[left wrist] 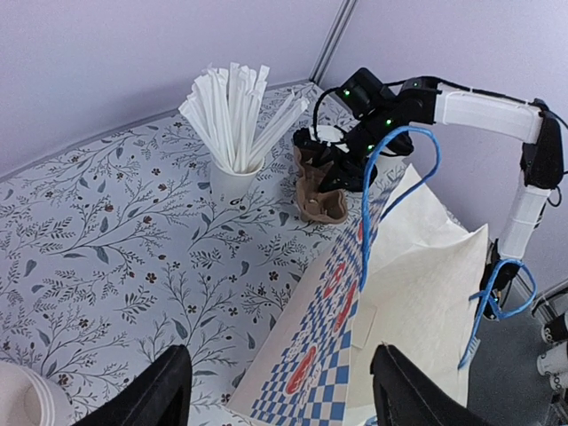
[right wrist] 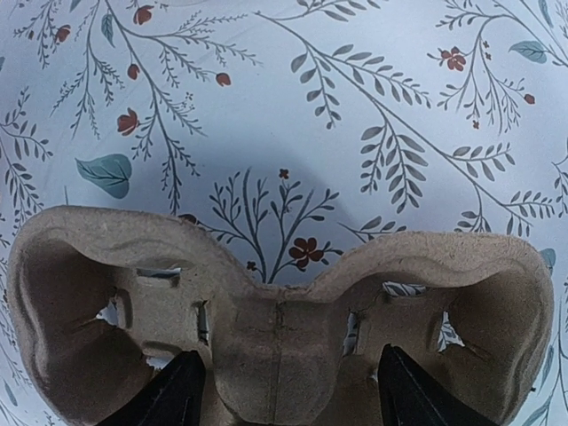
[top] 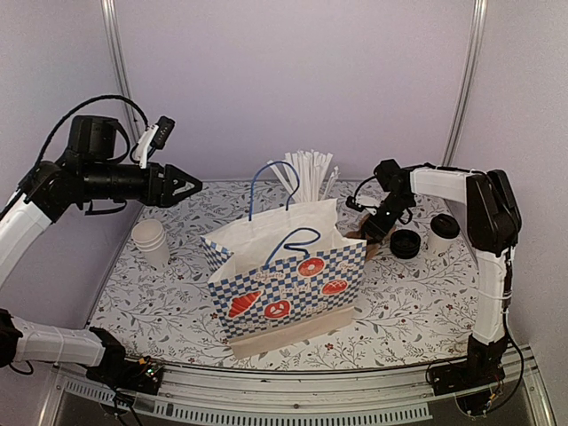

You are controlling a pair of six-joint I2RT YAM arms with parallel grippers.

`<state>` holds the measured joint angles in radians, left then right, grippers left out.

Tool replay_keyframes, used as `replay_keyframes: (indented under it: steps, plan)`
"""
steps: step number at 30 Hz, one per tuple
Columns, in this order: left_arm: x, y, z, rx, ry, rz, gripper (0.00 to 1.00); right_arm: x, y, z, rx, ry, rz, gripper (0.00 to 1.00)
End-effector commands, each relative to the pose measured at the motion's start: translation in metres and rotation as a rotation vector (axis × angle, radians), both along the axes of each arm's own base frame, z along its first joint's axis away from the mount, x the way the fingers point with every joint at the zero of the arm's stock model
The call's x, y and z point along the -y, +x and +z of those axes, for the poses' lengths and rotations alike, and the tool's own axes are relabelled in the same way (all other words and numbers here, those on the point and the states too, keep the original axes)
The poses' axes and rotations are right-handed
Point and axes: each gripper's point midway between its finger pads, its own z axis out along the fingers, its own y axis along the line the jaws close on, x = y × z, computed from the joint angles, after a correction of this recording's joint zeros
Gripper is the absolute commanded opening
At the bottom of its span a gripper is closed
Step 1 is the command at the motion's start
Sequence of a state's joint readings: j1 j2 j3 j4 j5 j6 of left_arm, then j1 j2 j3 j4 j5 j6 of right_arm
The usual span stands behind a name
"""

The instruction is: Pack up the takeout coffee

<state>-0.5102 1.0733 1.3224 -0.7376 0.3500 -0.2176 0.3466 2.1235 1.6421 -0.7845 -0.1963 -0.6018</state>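
The takeout coffee (top: 443, 232), a small white cup with a black lid, stands at the right back of the table, apart from both grippers. My right gripper (top: 377, 222) is low beside the bag's right end. In the right wrist view it (right wrist: 288, 395) is open, its fingers straddling the middle of a brown cardboard cup carrier (right wrist: 275, 293). The blue-checked paper bag (top: 284, 266) stands open in the middle. My left gripper (top: 182, 186) is open and empty, raised at the left; in the left wrist view it (left wrist: 284, 395) hangs above the bag's edge (left wrist: 390, 293).
A white cup full of white straws (top: 311, 173) stands behind the bag. A stack of white cups (top: 151, 241) stands at the left. A black round lid-like thing (top: 406, 242) lies between the carrier (top: 366, 244) and the coffee.
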Motion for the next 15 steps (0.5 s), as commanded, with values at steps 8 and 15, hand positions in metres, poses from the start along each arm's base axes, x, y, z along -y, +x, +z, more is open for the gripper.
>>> replay_keyframes:
  steps: [8,15]
  plan:
    - [0.005,0.001,-0.012,-0.020,0.005,-0.014,0.71,-0.007,0.004,-0.006,-0.034,0.016,-0.006,0.60]
    - [0.004,0.000,-0.012,-0.019,0.005,-0.016,0.71,-0.006,0.006,0.007,-0.012,0.017,-0.020,0.55]
